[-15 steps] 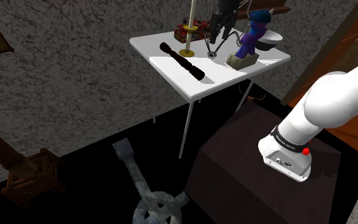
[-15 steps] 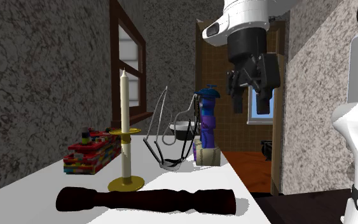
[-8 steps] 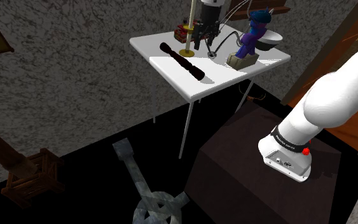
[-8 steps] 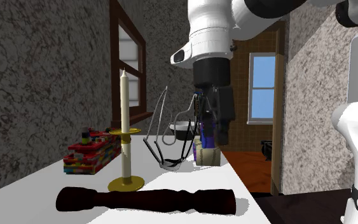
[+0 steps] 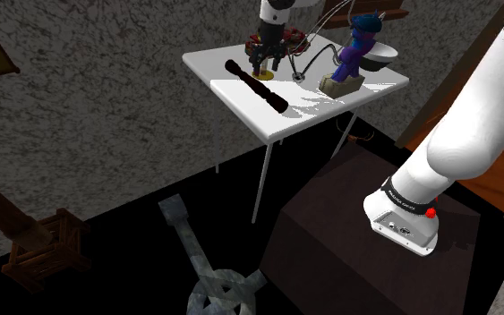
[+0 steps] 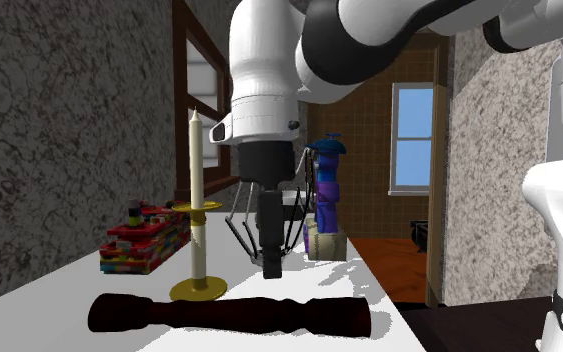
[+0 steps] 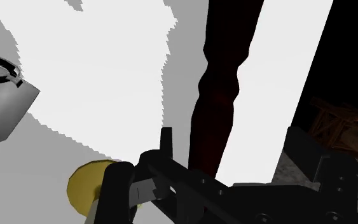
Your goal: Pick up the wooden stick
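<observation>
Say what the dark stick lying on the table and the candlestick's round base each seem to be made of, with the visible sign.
Stick: probably wood with a very dark brown, matte finish. Its turned bulges and waists suggest lathe work, though no grain shows. Candlestick base: a flat yellow-gold disc, possibly brass, possibly just paint.

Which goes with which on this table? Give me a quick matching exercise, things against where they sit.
1 dark stick
2 candle
3 blue figure
4 coloured brick stack

a on a tan block
b lying flat at the table edge
c upright in a yellow holder
d nearest the wall

Pairs: 1-b, 2-c, 3-a, 4-d.
</observation>
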Robot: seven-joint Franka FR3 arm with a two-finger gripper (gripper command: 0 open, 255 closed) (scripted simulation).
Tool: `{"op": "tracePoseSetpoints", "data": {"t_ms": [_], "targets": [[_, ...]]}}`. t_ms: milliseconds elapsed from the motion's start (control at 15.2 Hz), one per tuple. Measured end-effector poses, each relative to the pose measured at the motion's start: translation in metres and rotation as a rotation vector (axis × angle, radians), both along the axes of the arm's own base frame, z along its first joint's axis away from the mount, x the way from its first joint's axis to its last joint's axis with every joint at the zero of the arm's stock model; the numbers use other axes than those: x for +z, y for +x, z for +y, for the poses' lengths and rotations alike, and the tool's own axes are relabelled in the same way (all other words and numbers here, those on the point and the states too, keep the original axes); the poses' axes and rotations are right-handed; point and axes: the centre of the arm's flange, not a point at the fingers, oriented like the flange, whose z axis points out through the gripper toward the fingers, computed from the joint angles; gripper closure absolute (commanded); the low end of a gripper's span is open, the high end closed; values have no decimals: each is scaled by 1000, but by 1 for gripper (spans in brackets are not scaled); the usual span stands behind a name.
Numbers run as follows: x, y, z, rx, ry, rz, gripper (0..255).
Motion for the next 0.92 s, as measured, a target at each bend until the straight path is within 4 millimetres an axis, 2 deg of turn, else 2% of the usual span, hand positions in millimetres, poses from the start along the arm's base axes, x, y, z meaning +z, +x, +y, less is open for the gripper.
{"op": "tracePoseSetpoints", "data": {"t_ms": [264,396,792,858,924], "targets": [[-26,39,-2,-19,-3,-2,0],[-39,46,-3,-22,-3,-2,0],[-70,48,-2,-23,-3,-2,0],[-73,48,-2,-23,-4,-2,255],[-74,48,-2,-23,-4,-2,255]]}}
